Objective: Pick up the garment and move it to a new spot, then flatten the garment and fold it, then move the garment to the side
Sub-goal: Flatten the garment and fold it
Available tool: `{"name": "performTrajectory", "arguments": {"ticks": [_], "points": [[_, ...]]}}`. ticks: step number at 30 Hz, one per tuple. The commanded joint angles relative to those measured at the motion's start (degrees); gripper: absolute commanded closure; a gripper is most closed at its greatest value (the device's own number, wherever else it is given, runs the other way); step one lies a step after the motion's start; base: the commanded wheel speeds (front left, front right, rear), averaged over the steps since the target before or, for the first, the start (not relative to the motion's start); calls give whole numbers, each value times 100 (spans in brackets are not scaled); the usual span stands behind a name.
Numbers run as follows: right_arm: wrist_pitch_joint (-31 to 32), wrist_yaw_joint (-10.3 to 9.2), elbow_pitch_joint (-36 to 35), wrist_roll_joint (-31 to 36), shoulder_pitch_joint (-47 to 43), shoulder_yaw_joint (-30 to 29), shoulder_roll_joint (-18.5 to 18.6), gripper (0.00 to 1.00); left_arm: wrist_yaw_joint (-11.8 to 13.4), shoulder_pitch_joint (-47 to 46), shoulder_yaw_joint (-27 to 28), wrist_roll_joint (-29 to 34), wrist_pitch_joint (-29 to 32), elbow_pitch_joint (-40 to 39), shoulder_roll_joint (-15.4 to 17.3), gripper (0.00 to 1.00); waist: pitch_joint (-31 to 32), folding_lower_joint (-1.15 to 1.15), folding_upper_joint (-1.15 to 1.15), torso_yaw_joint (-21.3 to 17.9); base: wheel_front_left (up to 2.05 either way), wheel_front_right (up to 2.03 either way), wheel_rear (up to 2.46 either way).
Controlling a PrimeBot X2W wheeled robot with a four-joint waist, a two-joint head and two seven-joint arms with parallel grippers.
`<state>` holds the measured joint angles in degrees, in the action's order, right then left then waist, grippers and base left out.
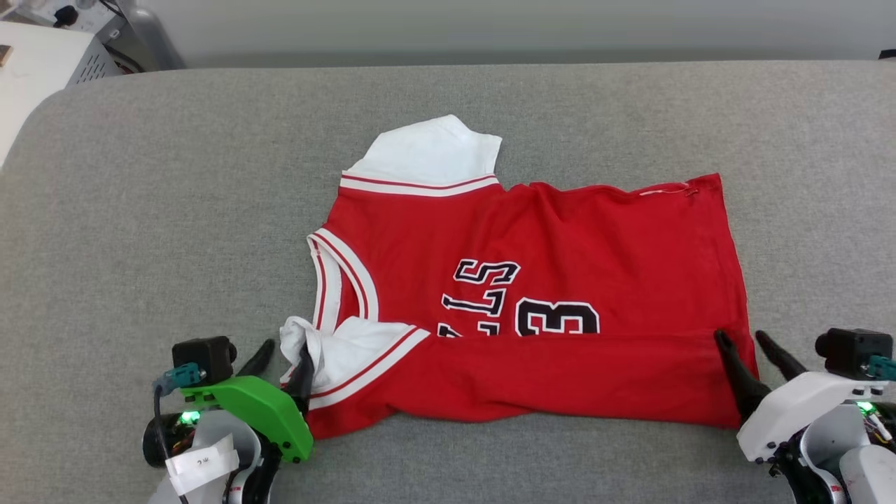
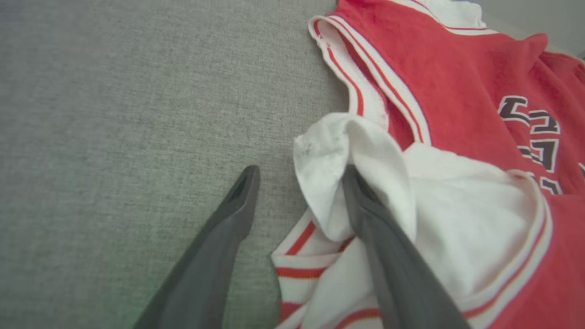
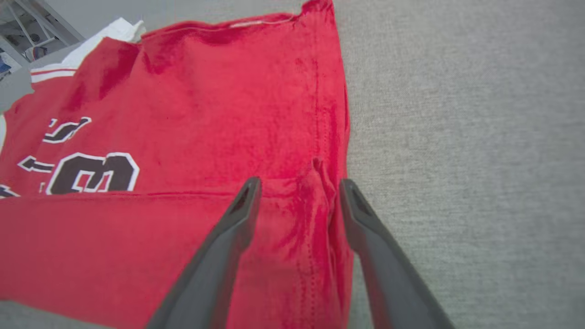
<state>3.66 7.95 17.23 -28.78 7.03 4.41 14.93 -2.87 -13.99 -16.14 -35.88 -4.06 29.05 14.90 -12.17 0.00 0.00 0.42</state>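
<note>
Garment [image 1: 560, 231]: one, on one grey surface [image 1: 140, 210]

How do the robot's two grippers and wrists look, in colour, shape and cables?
Each gripper has two long, dark, tapering fingers. The left gripper is mounted on a green shell, the right gripper on a white shell. Both wrists carry a black camera block with a teal plug and a green light. A white paper label wraps the left wrist.

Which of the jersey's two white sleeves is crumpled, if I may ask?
The near sleeve, beside the left gripper; the far sleeve lies flat.
</note>
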Motion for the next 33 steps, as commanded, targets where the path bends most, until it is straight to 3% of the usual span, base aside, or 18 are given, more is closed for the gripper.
{"name": "performTrajectory", "arguments": {"ticks": [1, 6, 10, 18, 25, 33], "points": [[-181, -46, -51, 39, 50, -44, 4, 0, 70, -37, 44, -13, -31, 58, 91, 0, 171, 0, 0, -1, 0, 0, 0], [-769, -46, -367, 291, -105, -220, -96, 0, 291, 56, 156, 72, -51, -70, 349, 0, 481, 0, 0, -28, 0, 0, 0], [-859, -46, -608, 519, -308, -427, -225, 0, 384, 127, 214, 109, 231, -321, 689, 0, 668, 0, 0, -31, 0, 0, 0], [-573, -46, -1128, 797, -675, -626, -501, 0, 9, 266, 124, -462, 1917, -1205, 1281, 0, 827, 0, 0, -92, 0, 0, 0], [-323, -46, -1505, 884, -822, -676, -692, 0, 139, 462, -136, -1046, 3500, -1924, 1369, 0, 792, 0, 0, -190, 0, 0, 0], [-185, -46, -1647, 723, -812, -639, -739, 0, 215, 411, -593, -926, 3989, -1646, 1227, 0, 576, 0, 0, -319, 0, 0, 0]]}}
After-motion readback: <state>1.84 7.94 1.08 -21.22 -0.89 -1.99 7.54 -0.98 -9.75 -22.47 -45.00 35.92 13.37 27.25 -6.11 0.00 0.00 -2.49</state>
